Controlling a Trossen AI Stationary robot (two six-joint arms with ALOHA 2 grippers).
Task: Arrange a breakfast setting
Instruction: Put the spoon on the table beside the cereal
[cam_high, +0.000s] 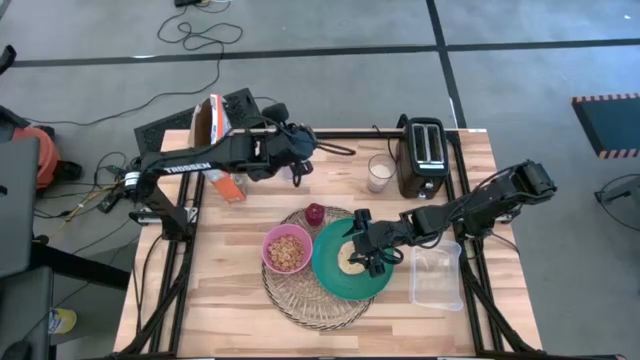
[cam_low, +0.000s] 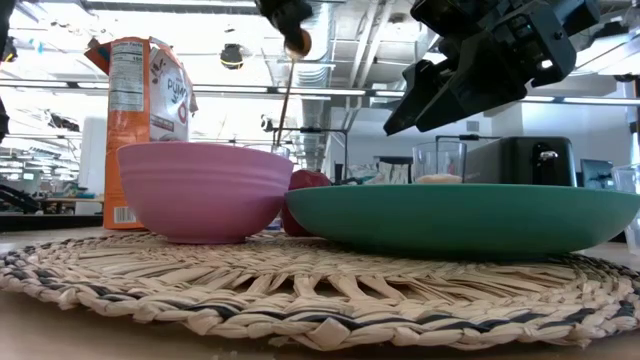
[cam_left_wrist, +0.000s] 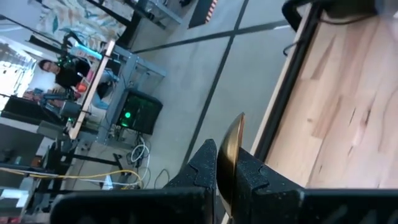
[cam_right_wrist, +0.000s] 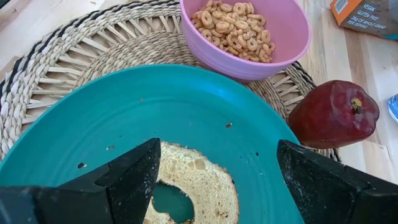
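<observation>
A round woven mat (cam_high: 300, 300) carries a pink bowl (cam_high: 287, 249) of cereal rings and a teal plate (cam_high: 330, 272). A bagel-like bread ring (cam_right_wrist: 199, 180) lies on the plate. A dark-red fruit (cam_high: 315, 213) rests on the mat's far edge. My right gripper (cam_right_wrist: 217, 149) hovers open just above the plate, a finger on either side of the bread ring. My left gripper (cam_high: 297, 170) is high above the table's far side, left of the glass, shut on the gold spoon (cam_low: 286, 95). My left gripper pinches the gold spoon between its two fingers at the spoon's rounded end (cam_left_wrist: 231, 146), which juts out past the fingertips. The spoon is lifted clear of the table, and its thin shaft (cam_low: 284, 110) hangs down below the gripper.
A black toaster (cam_high: 422, 155) and a glass of white liquid (cam_high: 379, 173) stand at the far right. An orange cereal box (cam_high: 215, 135) stands at the far left. A clear plastic tub (cam_high: 437, 275) lies right of the plate. Bare wood shows at the near left.
</observation>
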